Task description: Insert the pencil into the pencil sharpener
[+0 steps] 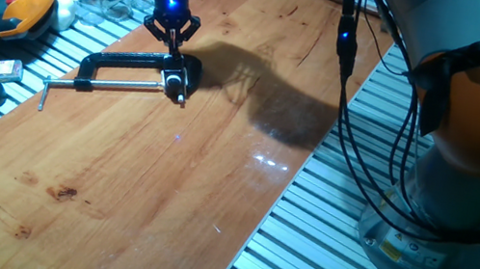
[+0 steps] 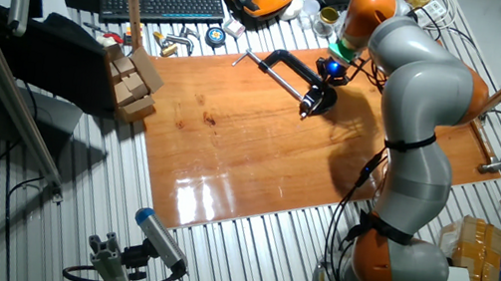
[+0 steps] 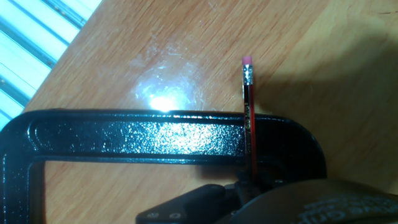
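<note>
Hand view, near to far: a dark rounded body fills the lower edge, the gripper's own housing. The thin red pencil with silver ferrule and pink eraser rises from the fingers, long axis running straight away from the camera, crossing over the glossy black C-shaped clamp frame; beyond lies the orange-brown wooden tabletop. Its lower end appears held between the fingers. In one fixed view the two-finger gripper points down from the grey-and-orange arm, just above the clamp. The fingers are clenched on the pencil.
</note>
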{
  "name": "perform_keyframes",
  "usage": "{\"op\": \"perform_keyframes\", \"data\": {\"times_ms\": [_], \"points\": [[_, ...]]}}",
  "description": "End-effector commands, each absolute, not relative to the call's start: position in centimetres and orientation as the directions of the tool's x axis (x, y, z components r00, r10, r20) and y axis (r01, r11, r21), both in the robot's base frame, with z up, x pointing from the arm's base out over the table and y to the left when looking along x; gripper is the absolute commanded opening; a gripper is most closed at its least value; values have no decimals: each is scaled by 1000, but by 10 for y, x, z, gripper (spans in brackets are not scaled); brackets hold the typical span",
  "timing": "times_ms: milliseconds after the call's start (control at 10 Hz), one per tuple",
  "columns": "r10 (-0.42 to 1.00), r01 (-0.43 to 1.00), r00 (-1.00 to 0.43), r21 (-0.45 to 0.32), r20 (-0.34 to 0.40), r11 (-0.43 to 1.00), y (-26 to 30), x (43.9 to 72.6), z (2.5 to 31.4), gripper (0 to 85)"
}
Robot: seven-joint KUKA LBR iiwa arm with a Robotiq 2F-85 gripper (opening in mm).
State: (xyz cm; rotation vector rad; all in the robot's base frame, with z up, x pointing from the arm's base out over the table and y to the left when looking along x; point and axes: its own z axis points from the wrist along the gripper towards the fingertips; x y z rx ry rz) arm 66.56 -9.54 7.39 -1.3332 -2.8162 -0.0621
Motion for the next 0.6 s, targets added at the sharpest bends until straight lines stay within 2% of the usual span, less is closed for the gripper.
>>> {"op": "perform_keyframes", "data": {"times_ms": [0, 300, 400, 500], "points": [[772, 774, -634, 29, 42, 633, -95, 665, 74, 0], [772, 774, -634, 31, 44, 633, -95, 665, 73, 0], [774, 775, -631, 32, 43, 631, -94, 665, 74, 170], [776, 777, -629, 32, 41, 628, -94, 665, 73, 170]]}}
